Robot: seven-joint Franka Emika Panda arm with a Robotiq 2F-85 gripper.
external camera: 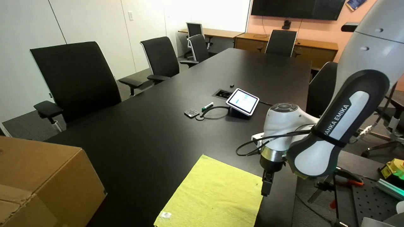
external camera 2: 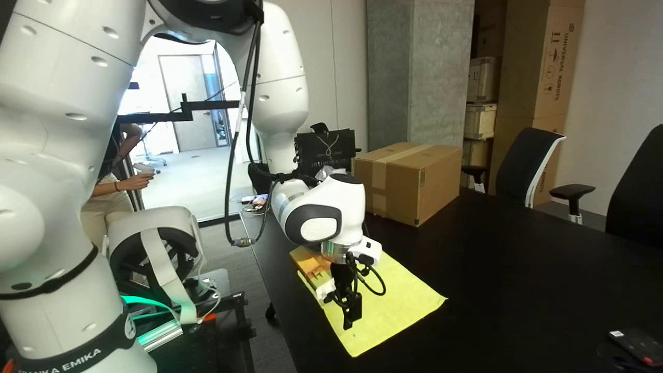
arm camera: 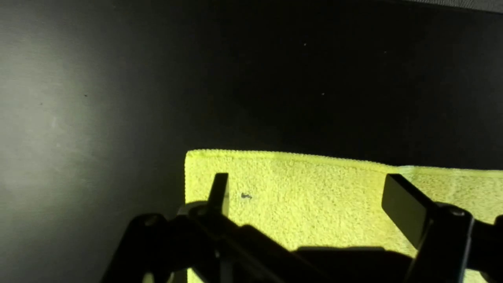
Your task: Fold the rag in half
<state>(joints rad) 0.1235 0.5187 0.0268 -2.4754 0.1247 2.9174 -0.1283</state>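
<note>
The yellow-green rag lies spread flat on the black table and shows in both exterior views [external camera: 217, 192] [external camera 2: 404, 298]. In an exterior view its near end is cut off by the frame, and a small white tag [external camera: 165, 215] shows at a corner. My gripper [external camera: 266, 188] points down over the rag's edge near one corner; it also shows in an exterior view [external camera 2: 352, 313]. In the wrist view the gripper [arm camera: 308, 192] is open, with the rag [arm camera: 306, 216] below and between the fingers. Nothing is held. I cannot tell whether the fingertips touch the cloth.
A cardboard box [external camera: 56, 183] stands on the table [external camera: 135, 157] beside the rag. A tablet [external camera: 243, 101], a marker [external camera: 207, 106] and a small remote [external camera: 191, 113] lie farther along. A yellow-orange item [external camera 2: 311, 263] shows beside the wrist; I cannot tell what it rests on.
</note>
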